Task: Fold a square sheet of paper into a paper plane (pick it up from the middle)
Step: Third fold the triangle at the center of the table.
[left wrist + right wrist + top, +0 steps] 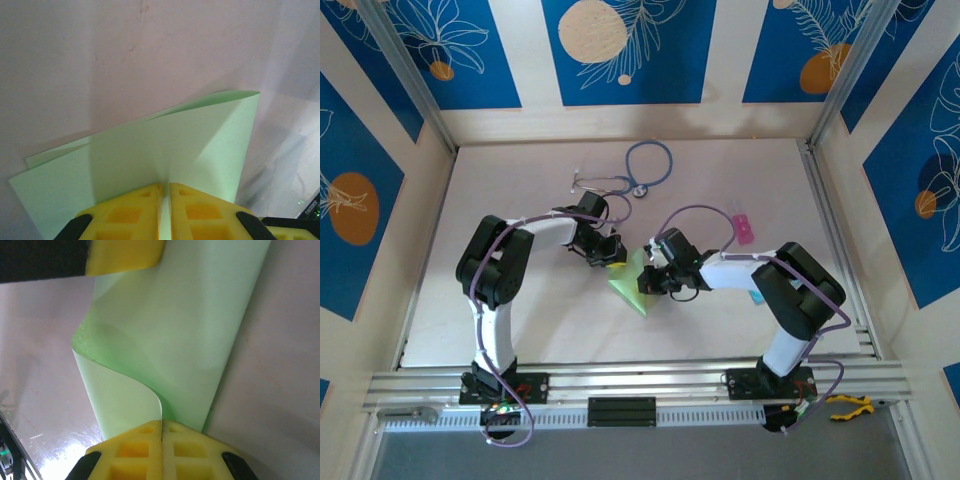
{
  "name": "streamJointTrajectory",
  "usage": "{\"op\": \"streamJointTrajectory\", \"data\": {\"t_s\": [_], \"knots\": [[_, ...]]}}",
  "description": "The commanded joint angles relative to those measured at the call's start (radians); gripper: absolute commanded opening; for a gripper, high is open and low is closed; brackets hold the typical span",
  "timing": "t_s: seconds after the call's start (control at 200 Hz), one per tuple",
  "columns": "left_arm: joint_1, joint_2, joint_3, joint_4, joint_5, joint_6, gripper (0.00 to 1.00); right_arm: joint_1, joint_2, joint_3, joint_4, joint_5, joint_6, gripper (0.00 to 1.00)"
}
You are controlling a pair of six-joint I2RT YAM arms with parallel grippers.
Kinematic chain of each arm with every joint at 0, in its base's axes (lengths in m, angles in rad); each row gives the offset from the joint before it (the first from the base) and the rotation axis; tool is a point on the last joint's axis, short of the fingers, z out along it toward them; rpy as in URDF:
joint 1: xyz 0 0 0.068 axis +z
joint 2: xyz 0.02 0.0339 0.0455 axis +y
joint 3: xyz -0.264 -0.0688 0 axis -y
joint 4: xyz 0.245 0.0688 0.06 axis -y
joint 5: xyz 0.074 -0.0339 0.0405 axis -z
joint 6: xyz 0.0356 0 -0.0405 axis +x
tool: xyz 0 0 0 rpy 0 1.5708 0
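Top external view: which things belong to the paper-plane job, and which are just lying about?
Job: green sheet of paper, left gripper and right gripper, both shut on it.
Lying about: stethoscope, small pink block, yellow-handled tool.

the square sheet of paper (632,290) lies between left gripper (611,262) and right gripper (649,279), stethoscope (639,190) behind.

A high rear camera looks down; both wrist cameras closely face the green paper (165,145).

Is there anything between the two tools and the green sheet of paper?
Nothing visible stands between them. The left tool and the right tool are each shut directly on the square sheet of paper.
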Motion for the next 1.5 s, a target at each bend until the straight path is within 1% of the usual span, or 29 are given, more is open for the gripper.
{"op": "streamJointTrajectory", "data": {"t_s": [0.0, 0.73, 1.086, 1.236, 1.406, 1.496], "knots": [[-0.007, 0.018, -0.007, -0.056, -0.016, 0.02, 0.15, -0.001, 0.007, 0.024, -0.035, 0.006, -0.016, 0.01], [-0.006, 0.026, -0.005, -0.055, -0.012, 0.021, 0.15, -0.001, 0.032, 0.031, -0.023, -0.016, -0.015, 0.01], [-0.006, 0.019, 0.011, -0.062, -0.01, 0.021, 0.15, -0.001, 0.037, 0.032, -0.042, 0.0, -0.015, 0.01], [-0.005, -0.001, 0.048, -0.083, -0.005, 0.029, 0.19, 0.0, 0.049, 0.034, -0.052, 0.002, -0.013, 0.01], [-0.007, -0.054, 0.083, -0.099, -0.008, 0.026, 0.28, 0.006, 0.054, 0.034, -0.048, -0.004, -0.013, 0.01], [-0.006, -0.09, 0.079, -0.104, -0.019, 0.016, 0.29, 0.006, 0.055, 0.038, -0.049, -0.006, -0.011, 0.01]]}}
